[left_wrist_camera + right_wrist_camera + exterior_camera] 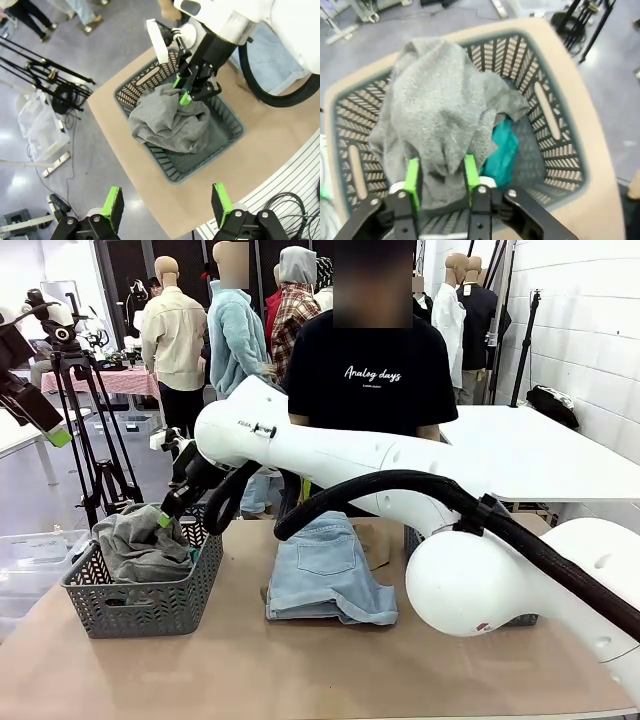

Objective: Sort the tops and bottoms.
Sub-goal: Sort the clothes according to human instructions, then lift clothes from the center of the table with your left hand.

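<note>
Grey top [140, 545], a soft heathered knit, lies heaped in the slotted plastic basket [130, 615] at the left over the teal top [502, 150], with my left gripper [166, 197] spread and empty above. My right gripper [441, 170] straddles a ridge of it, pads partly apart; I cannot tell if they pinch, so I'd open fully and lift straight up to avoid dragging cloth out. Folded denim shorts [325, 575] lie mid-table, hems frayed.
</note>
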Controlling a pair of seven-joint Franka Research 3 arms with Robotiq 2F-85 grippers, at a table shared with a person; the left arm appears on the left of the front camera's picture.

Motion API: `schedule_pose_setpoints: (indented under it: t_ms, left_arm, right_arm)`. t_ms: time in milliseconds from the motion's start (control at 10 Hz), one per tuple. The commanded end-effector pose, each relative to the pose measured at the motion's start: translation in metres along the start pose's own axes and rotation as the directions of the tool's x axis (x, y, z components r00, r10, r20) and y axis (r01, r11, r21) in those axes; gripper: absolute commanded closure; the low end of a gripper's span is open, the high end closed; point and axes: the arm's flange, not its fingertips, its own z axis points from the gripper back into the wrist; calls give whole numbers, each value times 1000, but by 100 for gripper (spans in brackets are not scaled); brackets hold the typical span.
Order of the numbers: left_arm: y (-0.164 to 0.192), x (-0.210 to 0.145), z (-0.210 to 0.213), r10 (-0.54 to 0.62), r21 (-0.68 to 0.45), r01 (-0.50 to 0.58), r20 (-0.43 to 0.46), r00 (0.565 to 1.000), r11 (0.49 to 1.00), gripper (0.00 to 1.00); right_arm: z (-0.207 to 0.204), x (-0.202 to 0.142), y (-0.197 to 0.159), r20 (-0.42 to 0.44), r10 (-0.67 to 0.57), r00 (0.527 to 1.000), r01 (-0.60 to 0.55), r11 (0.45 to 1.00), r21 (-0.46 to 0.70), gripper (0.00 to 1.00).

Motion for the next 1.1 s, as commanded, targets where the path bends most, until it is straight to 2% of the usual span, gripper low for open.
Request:
schedule_pose_setpoints:
  t_ms: [0,100,200,300,1000]
  left_arm:
    - [1,-1,1,-7,4,7,-2,1000,1000,9]
    - [1,-1,1,-7,4,7,-2,1000,1000,9]
    - [1,-1,1,-7,4,7,-2,1000,1000,9]
    - [1,-1,1,-7,4,7,-2,1000,1000,9]
    - [1,-1,1,-7,4,7,-2,1000,1000,9]
  right_arm:
    - [12,34,-1,-9,13,1000,-13,999,-32,0]
    - [30,39,4,14,20,1000,-19,998,-65,0]
    - [49,45,2,1,17,1000,-17,996,-89,0]
    - [24,17,9,23,26,999,-25,999,-26,0]
    - [24,17,9,23,26,999,-25,999,-26,0]
